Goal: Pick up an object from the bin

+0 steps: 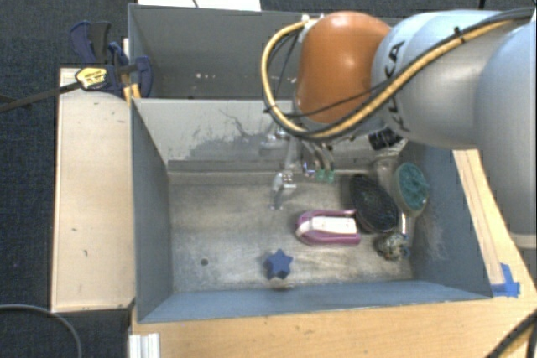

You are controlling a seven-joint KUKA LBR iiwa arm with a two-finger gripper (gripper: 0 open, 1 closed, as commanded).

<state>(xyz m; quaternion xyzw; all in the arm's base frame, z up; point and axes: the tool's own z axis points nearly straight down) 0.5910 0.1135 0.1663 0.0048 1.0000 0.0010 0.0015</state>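
1 arm [453, 80] bent over, gripper [287, 179] pointing dwn

Bin [214, 214] matt scuffed grey metal; wrist cover [336, 63] glossy orange; purple case [327, 228] shiny plastic.

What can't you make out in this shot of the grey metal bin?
In the camera view:
1. The small dark lump beside the purple and white plastic case: too small to identify.
2. The grey metal bin, far right corner: hidden by the robot's orange cover and arm.
3. The round teal disc by the right wall: too small to name.
4. The gripper: its height above the floor is unclear from this angle.
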